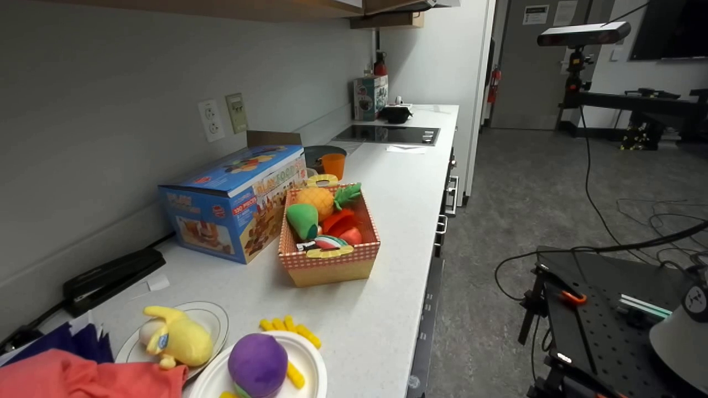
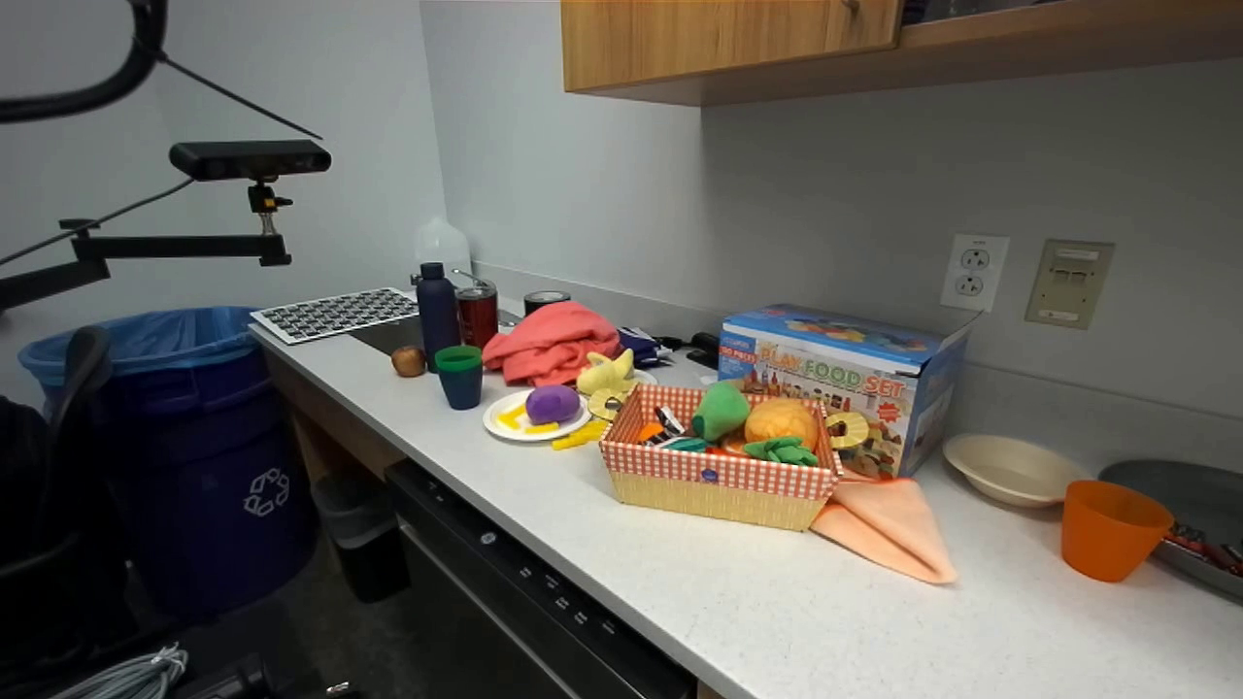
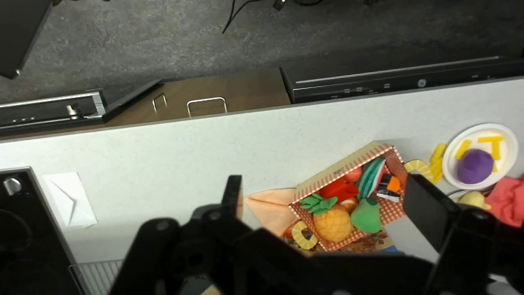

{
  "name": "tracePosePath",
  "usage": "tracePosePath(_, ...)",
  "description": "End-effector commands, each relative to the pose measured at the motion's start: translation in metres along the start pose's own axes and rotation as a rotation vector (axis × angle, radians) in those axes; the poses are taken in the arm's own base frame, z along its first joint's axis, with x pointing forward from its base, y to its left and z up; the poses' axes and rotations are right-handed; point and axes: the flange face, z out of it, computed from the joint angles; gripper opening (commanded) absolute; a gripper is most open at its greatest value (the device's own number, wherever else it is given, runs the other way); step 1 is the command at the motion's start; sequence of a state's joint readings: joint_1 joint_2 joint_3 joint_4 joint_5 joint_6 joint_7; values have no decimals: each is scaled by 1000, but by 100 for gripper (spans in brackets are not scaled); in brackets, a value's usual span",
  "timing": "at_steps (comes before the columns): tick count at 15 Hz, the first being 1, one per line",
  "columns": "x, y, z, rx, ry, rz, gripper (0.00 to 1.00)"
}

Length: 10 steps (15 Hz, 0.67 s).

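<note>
- Presently, basket (image 3: 344, 167) upright on the counter (image 3: 163, 164): red-and-white check along the rim, tan weave below.
- Gripper (image 3: 323, 188), in wrist view: jaws spread wide, only air between the pads. Basket shows between them but lies beyond the tips, well apart. One finger (image 3: 430, 211) overlaps the basket's corner by line of sight, without contact.
- Inside basket: pineapple (image 3: 332, 223), its green leaves (image 3: 318, 204) toward one corner; green fruit (image 3: 365, 216) beside it; watermelon slice (image 3: 371, 176); red pieces (image 3: 337, 189), partly covered; orange piece (image 3: 394, 184) near the other end.
- Yellow rings (image 3: 297, 237), one at each short end; cannot tell if fixed to the basket.
- Peach cloth (image 3: 272, 207) just beside one corner; whether it runs underneath is hidden.
- Box (image 2: 825, 369), lettered "PLAY FOOD SET", just beside the basket toward the wall (image 2: 855, 214), in both exterior views.
- Plate (image 3: 470, 130) near the end away from the cloth. Purple toy (image 3: 475, 166) and yellow sticks (image 3: 462, 149) on it; more sticks just beside its rim.
- Farther along, in an exterior view: yellow plush (image 1: 185, 338) lying on a second plate (image 1: 218, 325), coral cloth (image 1: 94, 376) at that plate's edge.
- Opposite way, past the peach cloth, in an exterior view: bowl (image 2: 1010, 463), orange cup (image 2: 1112, 529) and dark dish (image 2: 1175, 477), near one another.
- Farther still, in wrist view: cooktop (image 3: 24, 241) set into the counter, white paper (image 3: 75, 207) lying beside it.
</note>
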<state>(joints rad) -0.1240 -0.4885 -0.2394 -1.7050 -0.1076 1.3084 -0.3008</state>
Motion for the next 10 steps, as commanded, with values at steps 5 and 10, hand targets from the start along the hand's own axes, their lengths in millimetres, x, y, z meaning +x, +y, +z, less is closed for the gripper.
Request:
tracePosePath(5,14,-75,-9,-32,102,-228,100)
tracePosePath(10,39,-119,-19,-118,230,-360,100)
